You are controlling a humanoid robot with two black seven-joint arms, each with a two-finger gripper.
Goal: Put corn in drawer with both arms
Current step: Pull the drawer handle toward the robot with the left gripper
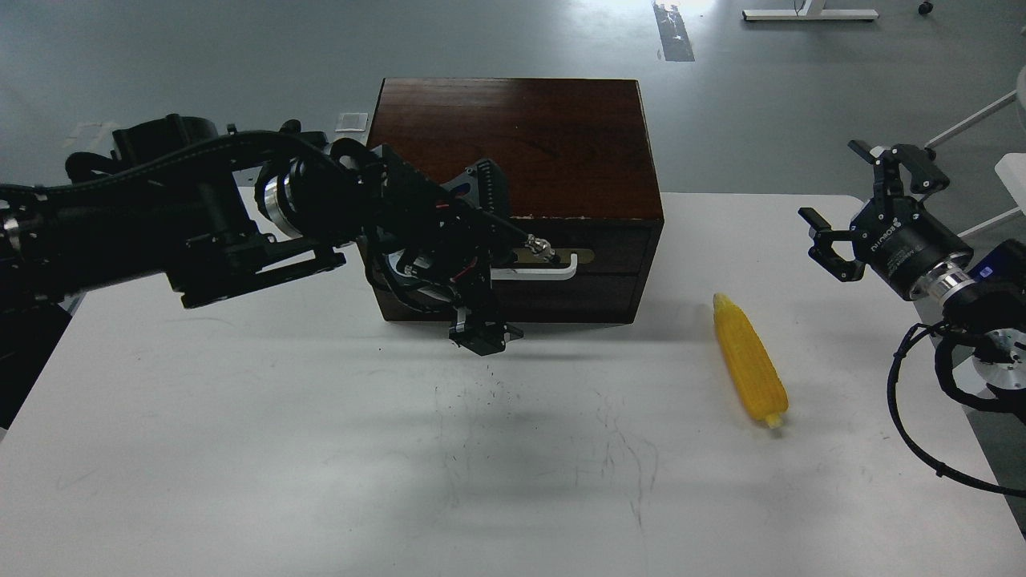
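The left arm [160, 216] enters from the left edge, and its bulk hides the left part of the front of a dark reddish-brown wooden box [513, 144]. The left claw [513, 240] is a dark tangle of fingers and cables at the drawer [561, 260] front. A black rod with a silver fitting reaches to the white bar handle [553, 268] on its brass plate, and the fingers hang down toward the bench [321, 449]. Whether the fingers close on the handle cannot be told. The drawer sits flush with the box, closed.

The right arm [962, 288] is cut off by the right edge, with a black cable looping below it. The right claw [858, 204] hovers above the bench's right end with its fingers spread wide apart, holding and touching nothing.

The corn [749, 361] lies on the white bench to the right of the box and apart from it, between the box and the right claw. It is bright yellow, long and tapered, lying at a slant with its narrow tip toward the box and its pale stub end nearer the viewer.
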